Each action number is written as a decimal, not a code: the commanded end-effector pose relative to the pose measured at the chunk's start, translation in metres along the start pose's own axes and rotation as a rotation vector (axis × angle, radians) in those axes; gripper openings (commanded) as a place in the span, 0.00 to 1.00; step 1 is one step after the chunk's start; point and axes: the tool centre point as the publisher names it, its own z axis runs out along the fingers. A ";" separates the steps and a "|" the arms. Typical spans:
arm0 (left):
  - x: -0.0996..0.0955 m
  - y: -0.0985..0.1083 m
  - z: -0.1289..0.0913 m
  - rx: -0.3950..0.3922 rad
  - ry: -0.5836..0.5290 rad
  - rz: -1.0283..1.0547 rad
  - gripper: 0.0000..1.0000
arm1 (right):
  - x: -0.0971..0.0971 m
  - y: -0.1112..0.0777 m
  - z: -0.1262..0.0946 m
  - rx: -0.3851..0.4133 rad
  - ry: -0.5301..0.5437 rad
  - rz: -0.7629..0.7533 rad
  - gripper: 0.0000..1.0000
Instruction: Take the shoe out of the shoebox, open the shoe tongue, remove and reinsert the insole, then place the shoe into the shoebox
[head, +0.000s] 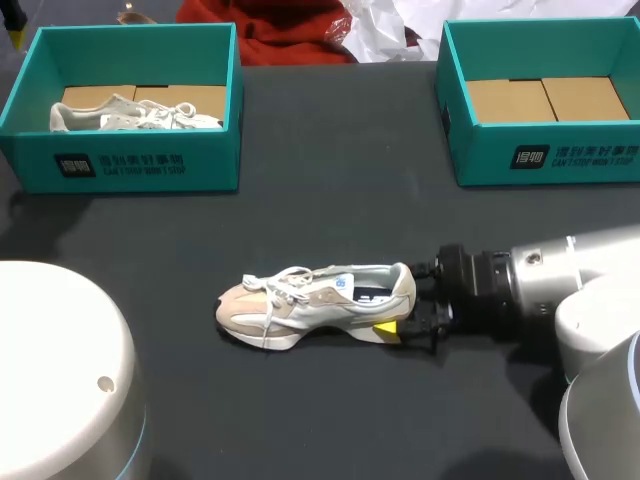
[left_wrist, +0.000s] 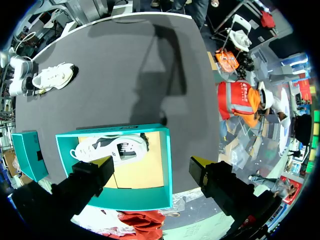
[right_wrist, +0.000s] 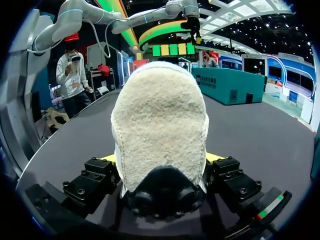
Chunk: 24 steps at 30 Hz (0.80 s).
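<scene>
as right fingers clamp its heel, the shoe lies crosswise, toe leftward; left fingers open.

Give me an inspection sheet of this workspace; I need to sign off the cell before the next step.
Surface: black table, no spills seen.
Job's things: shoe upright mid-table; second shoe inside the left shoebox; right shoebox holds only cardboard.
Clutter: red cloth and white paper at the far edge.
Grippers: right gripper shut on the shoe's heel; left gripper open above the left shoebox.
Cables: a white one loops from the left arm.
Surroundings: nothing seen reaching over the table.
</scene>
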 end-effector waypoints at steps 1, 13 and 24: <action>0.000 -0.001 0.000 -0.001 0.002 0.001 1.00 | -0.002 0.001 0.000 0.006 0.006 0.001 0.00; 0.000 -0.001 0.000 -0.001 0.002 0.001 1.00 | -0.002 0.000 -0.001 -0.002 0.003 0.006 0.00; -0.029 -0.031 -0.013 0.078 -0.047 -0.394 1.00 | -0.002 0.000 -0.001 -0.002 0.003 0.006 0.00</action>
